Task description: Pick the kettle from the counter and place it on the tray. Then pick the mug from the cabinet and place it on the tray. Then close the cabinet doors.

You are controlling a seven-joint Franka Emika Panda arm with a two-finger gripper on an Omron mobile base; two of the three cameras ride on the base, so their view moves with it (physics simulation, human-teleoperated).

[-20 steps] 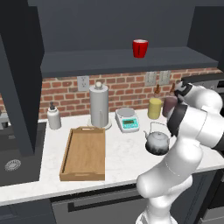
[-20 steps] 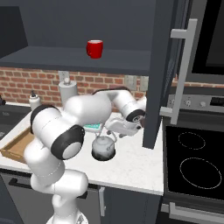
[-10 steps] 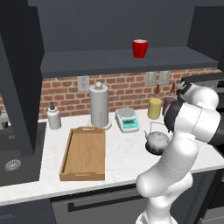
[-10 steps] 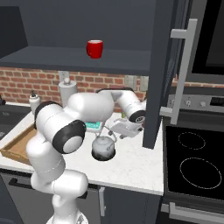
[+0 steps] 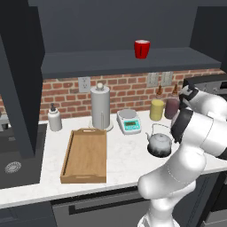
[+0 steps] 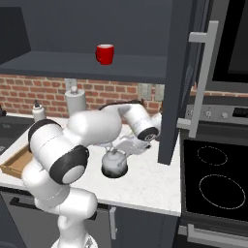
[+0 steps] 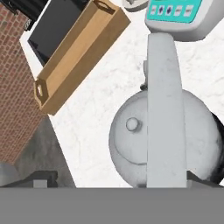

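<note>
I see end effector [image 6: 127, 145] jaws apart above kettle [image 5: 159, 142] | tray [image 5: 85, 154] left on bench [image 5: 128, 156] | mug [image 5: 142, 48] on shelf [image 5: 111, 60]

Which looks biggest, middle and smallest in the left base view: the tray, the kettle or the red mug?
1. The tray looks biggest by far.
2. The kettle comes next.
3. The red mug looks smallest, though it sits farther back on the shelf, which shrinks it somewhat.

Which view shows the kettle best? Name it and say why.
The left base view: the whole kettle stands clear on the counter, wire handle and spout visible. The right base view has it partly behind the arm. The hand view shows its lid and body close up, crossed by a grey bar.
</note>
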